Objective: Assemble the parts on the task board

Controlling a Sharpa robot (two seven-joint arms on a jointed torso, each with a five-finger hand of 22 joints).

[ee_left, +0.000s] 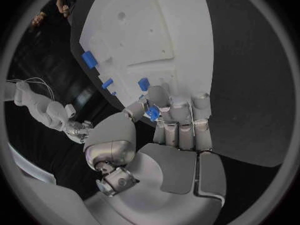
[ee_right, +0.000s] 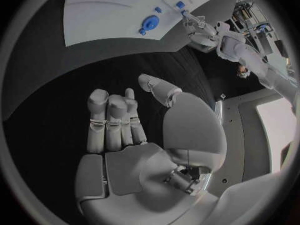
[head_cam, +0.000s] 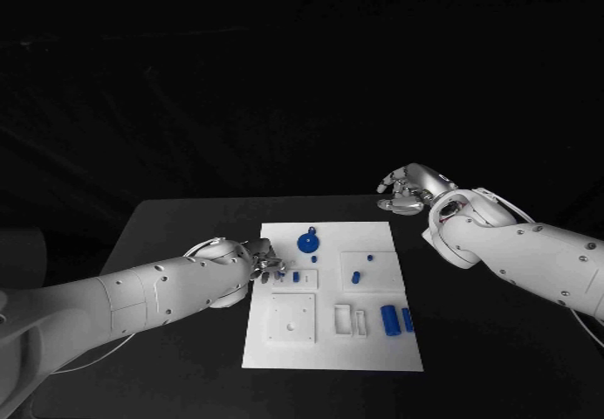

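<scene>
The matte black table [head_cam: 176, 218] is carrying the flat white task board [head_cam: 378, 345], a smooth rectangular plate with raised square frames and shallow recesses. The left hand [head_cam: 258, 260] is hovering over the far half of the board's left edge, its silver fingers [ee_left: 178, 120] pinching a small blue part [ee_left: 153, 113]. Just beyond that hand a round blue disc part [head_cam: 308, 242] is lying on the board; two blue cylinders [head_cam: 396, 319] are resting further off. The right hand [head_cam: 409, 189] is hanging beyond the board's far corner, fingers loosely curled, holding nothing. No writing is legible.
</scene>
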